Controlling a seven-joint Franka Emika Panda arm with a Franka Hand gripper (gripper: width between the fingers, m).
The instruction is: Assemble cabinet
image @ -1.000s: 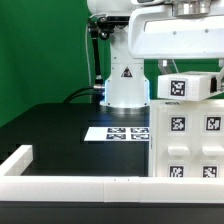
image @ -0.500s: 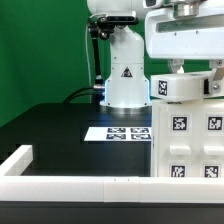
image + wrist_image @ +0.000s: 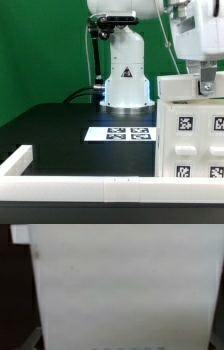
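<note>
Cabinet point(image 3: 190, 145) body upright, top panel point(image 3: 178, 88) looks seated, probably near done. Gripper is pinching the top panel.

Backdrop: a plain green surface point(image 3: 40, 50) fills the upper left of the exterior view, uniform in colour and evenly lit. Work surface: a matte black table point(image 3: 55, 135) occupies the middle and lower left of the frame, bounded along the lower edge and at the lower-left corner by a low white border rail point(image 3: 70, 186). The marker board point(image 3: 118, 132) lies flat on the table near the frame's centre. Lighting is soft and diffuse, with only faint shadows on the table.
</note>
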